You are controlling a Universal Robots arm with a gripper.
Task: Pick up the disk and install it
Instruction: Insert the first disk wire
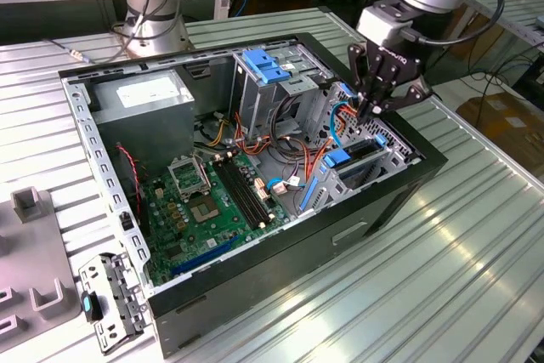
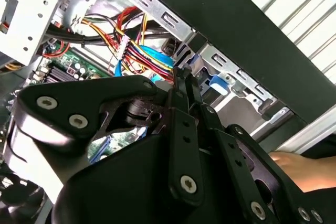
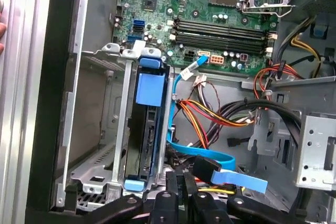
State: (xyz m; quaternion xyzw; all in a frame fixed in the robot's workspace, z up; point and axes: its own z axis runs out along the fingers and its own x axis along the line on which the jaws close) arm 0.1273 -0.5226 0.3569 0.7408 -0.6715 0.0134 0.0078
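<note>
The disk (image 3: 145,129) stands on edge in a slot of the grey drive cage (image 3: 100,129) at the front corner of the open computer case (image 1: 255,291); blue carrier tabs show at both its ends. In the exterior view its blue bracket (image 1: 348,157) sits low in the cage. My gripper (image 1: 371,110) hangs just above that cage, nearly shut, with something thin between its fingers. In the first wrist view the gripper (image 3: 181,178) is beside the disk's near end, over a flat blue cable (image 3: 210,158). In the second wrist view the gripper (image 2: 186,85) points at coloured wires.
A blue latch (image 1: 270,65) tops the taller drive cage. The power-supply box (image 1: 144,95) fills the far corner, with the motherboard (image 1: 212,201) below it. A person's hand (image 2: 299,169) rests outside the case wall. A loose metal bracket (image 1: 106,299) lies on the table.
</note>
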